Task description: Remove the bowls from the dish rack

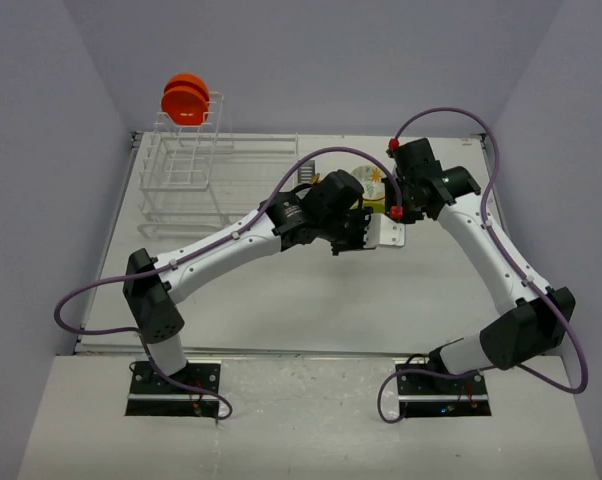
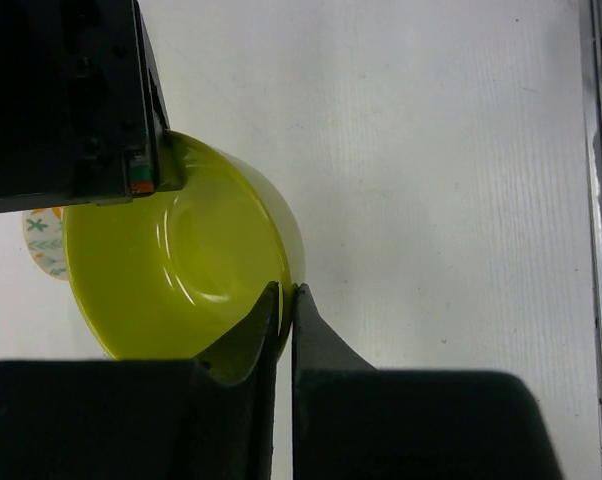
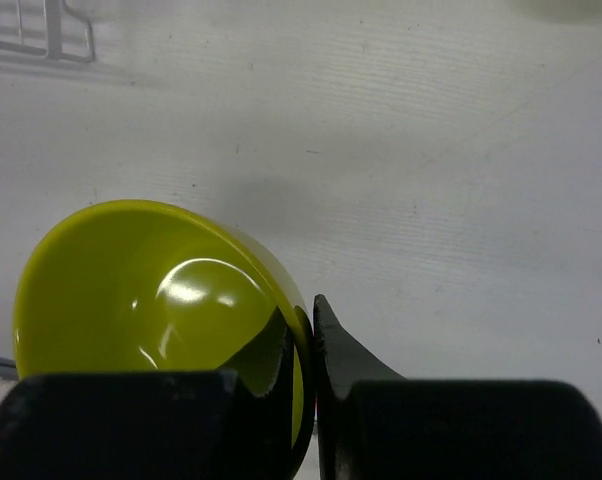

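left wrist view: gripped lime green bowl (image 2: 181, 270) by its rim with left gripper (image 2: 286, 290) and, at another edge, with right gripper (image 3: 306, 310), both clenched, over table (image 2: 431, 150) right of dish rack (image 1: 196, 170). found orange-red bowl (image 1: 186, 98) atop rack's tall tier, patterned bowl (image 1: 373, 183) beside the grippers.

Robotics lab test cell: bare pale-lilac partition walls (image 1: 311, 60) box in a plain white tabletop (image 1: 281, 300), where two white-and-black jointed robot arms (image 1: 221, 243) stand bolted to black base plates (image 1: 176, 385), trailing purple cables (image 1: 443, 109).
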`<state>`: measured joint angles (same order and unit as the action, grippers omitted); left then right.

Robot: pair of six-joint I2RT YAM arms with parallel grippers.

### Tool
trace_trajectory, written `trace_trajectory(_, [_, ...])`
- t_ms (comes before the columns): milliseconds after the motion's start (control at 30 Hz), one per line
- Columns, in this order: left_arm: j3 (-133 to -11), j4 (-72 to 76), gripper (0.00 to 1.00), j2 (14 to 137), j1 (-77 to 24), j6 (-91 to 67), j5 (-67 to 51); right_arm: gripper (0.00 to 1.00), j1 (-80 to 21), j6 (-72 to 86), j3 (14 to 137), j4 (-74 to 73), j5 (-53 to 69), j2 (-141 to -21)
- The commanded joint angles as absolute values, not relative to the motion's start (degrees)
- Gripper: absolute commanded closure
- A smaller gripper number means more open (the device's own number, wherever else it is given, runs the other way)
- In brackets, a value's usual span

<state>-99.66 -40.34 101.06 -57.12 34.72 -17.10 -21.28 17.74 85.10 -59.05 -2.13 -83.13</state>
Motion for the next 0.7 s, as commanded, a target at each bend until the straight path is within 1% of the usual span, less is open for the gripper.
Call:
trace_trajectory(0, [-102.04,-39.55,1.00,102.13,-56.87,33.94,-9.78,1.00,-21.62,20.12,85.96,-56.70,-3.24,-82.18])
trace_trajectory(33, [-102.39,-39.46,0.93,102.30,-56.87,33.23,-8.02,1.00,-21.62,20.39,85.87,-55.91,-3.34,-82.09])
trace_trajectory(67, [-103.00,-38.68,0.77,102.39,-56.87,32.09,-5.65,1.00,-21.45,20.91,85.70,-54.94,-3.86,-82.44])
trace_trajectory(100, [-103.18,-38.06,0.64,102.31,-56.87,30.69,-3.19,1.00,-21.01,21.18,85.87,-53.19,-4.56,-82.88])
trace_trajectory(133, [-103.10,-37.53,0.44,101.87,-56.87,28.50,0.75,1.00,-20.48,21.70,86.04,-52.39,-6.40,-83.58])
trace_trajectory(167, [-101.96,-35.96,0.02,101.17,-56.95,27.52,2.88,1.00,-18.13,22.93,86.31,-51.43,-6.85,-84.98])
trace_trajectory(200, [-101.26,-35.25,0.00,99.07,-56.87,26.55,4.21,1.00,-16.37,23.55,86.40,-48.81,-7.03,-85.69])
trace_trajectory(267, [-96.89,-30.52,0.00,95.91,-56.87,23.04,9.73,1.00,-10.74,26.35,86.22,-45.37,-8.78,-86.83])
trace_trajectory(300, [-95.12,-28.24,0.00,92.06,-56.87,18.94,16.89,1.00,-8.81,27.32,85.61,-41.61,-9.57,-87.71])
trace_trajectory(333, [-91.36,-22.38,0.00,88.02,-56.60,15.85,22.01,1.00,-5.48,29.60,84.74,-37.74,-12.28,-88.50])
trace_trajectory(367, [-89.75,-19.89,0.00,86.06,-55.99,12.60,28.24,1.00,-4.06,30.66,84.20,-35.79,-13.70,-89.03])
trace_trajectory(400, [-88.87,-17.86,0.00,84.57,-54.86,4.48,37.70,1.00,-1.35,31.54,84.03,-34.12,-14.32,-89.73])
trace_trajectory(433, [-88.07,-18.54,0.00,81.85,-51.02,-0.04,39.27,1.00,-0.36,33.38,84.28,-31.58,-15.37,-90.61])
trace_trajectory(467, [-88.41,-20.11,0.00,80.87,-48.63,-7.74,36.85,1.00,0.78,34.18,84.37,-30.25,-15.90,-92.79])
trace_trajectory(533, [-89.73,-24.49,0.00,79.55,-45.45,-11.59,35.51,1.00,3.68,35.41,85.33,-28.40,-16.08,-95.87])
trace_trajectory(567, [-90.00,-25.57,0.00,78.58,-44.66,-12.56,37.94,1.00,4.30,35.59,87.26,-28.13,-16.08,-97.63])
trace_trajectory(600, [-89.91,-26.10,0.00,77.97,-44.65,-13.18,38.93,1.00,4.74,35.68,88.23,-28.13,-16.00,-101.04])
trace_trajectory(667, [-89.04,-26.46,0.00,75.34,-44.65,-13.80,39.55,1.00,6.23,35.95,90.08,-27.34,-15.39,-103.96])
